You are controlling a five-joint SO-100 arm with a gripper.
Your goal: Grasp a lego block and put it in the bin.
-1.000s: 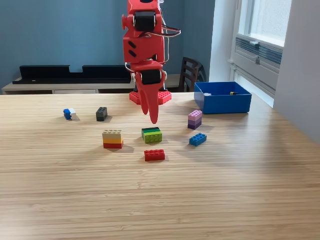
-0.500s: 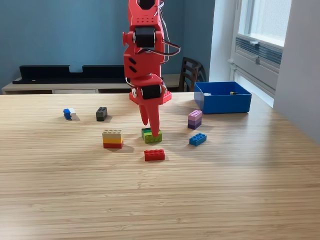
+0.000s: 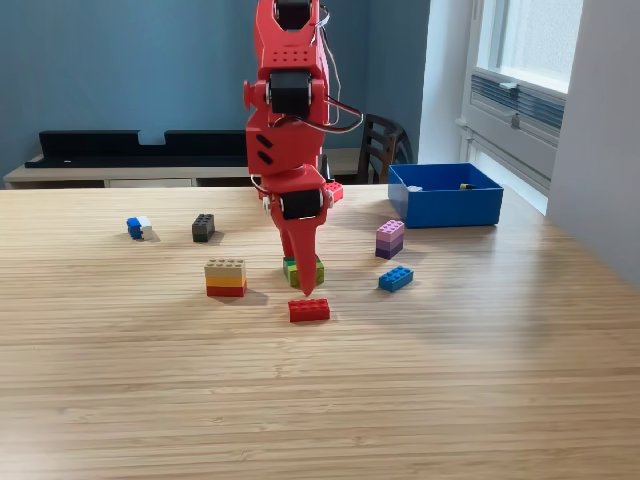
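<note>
exterior view, left to right on the wooden table (image 3: 150, 400): blue-and-white lego (image 3: 138, 227), dark grey lego (image 3: 203, 227), a tan-yellow-red stack (image 3: 225, 278). the red gripper (image 3: 305, 285) points straight down over the green lego stack (image 3: 316, 271), tip just above the red lego block (image 3: 309, 310); cannot tell whether the jaws are parted. further right, blue lego (image 3: 395, 278), purple stack (image 3: 389, 239), and the blue bin (image 3: 445, 196) at the far right, well apart from the gripper.

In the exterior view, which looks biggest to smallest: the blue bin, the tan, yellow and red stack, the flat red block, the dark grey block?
1. Blue bin, clearly largest.
2. Tan, yellow and red stack.
3. Flat red block, though it sits nearest the camera.
4. Dark grey block, farther back, so it may look smaller than it is.
</note>
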